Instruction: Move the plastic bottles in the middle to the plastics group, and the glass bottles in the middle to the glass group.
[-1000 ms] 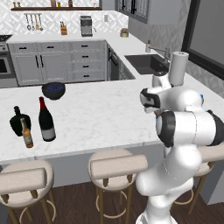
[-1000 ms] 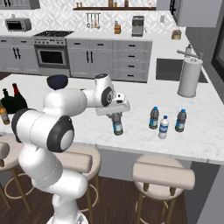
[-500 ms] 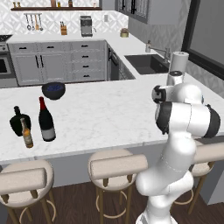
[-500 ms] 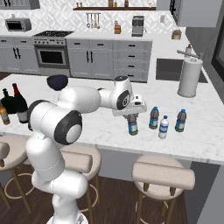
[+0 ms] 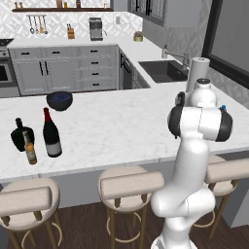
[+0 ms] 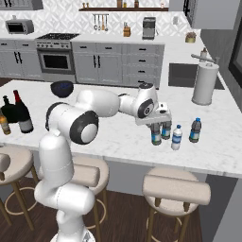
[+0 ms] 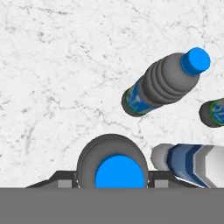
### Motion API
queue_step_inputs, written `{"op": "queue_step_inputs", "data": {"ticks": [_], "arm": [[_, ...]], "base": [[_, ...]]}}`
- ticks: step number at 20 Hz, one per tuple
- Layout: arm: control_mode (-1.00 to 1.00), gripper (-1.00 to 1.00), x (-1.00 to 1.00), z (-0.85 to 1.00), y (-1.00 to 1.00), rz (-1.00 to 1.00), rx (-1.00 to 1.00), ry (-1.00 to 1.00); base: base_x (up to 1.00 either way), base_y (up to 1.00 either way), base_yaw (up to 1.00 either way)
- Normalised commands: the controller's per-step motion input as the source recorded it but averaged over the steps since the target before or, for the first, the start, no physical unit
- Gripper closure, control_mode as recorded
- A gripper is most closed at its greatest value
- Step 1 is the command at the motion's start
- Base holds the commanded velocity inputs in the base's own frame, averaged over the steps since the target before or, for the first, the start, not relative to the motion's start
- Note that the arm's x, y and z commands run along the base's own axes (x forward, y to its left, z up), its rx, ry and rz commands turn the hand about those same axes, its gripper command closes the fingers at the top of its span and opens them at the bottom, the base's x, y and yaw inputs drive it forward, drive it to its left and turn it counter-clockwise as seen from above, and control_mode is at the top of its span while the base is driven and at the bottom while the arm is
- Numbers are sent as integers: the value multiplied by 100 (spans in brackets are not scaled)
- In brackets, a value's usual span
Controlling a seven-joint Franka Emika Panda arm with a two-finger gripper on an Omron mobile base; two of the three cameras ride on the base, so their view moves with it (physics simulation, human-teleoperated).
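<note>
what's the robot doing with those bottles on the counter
The arm reaches across the marble counter with its gripper closed around a small blue-capped water bottle, right beside three other water bottles. The wine bottle already stands by the black bottle and beer bottle at the far end.

arm: reaches out level across to the right, elbow bent | wrist: turned down | gripper (image 6: 156, 128): points straight down, jaws clamped either side of a plastic bottle (image 6: 155, 135) | fingers: low at the bottle's shoulders, cap between them
</note>
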Motion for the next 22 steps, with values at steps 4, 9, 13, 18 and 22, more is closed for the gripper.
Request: {"op": "queue_step_inputs", "data": {"ticks": [4, 9, 13, 18, 22], "arm": [[-100, 100, 25, -26, -36, 0, 0, -2], [-100, 100, 18, -39, -17, 0, 0, -10], [-100, 100, 23, -31, -14, 0, 0, -8], [-100, 100, 13, -44, -5, 0, 0, -1], [-100, -100, 0, -51, 9, 0, 0, 0]], "base": [[0, 0, 0], [0, 0, 0], [0, 0, 0], [0, 0, 0], [0, 0, 0]]}}
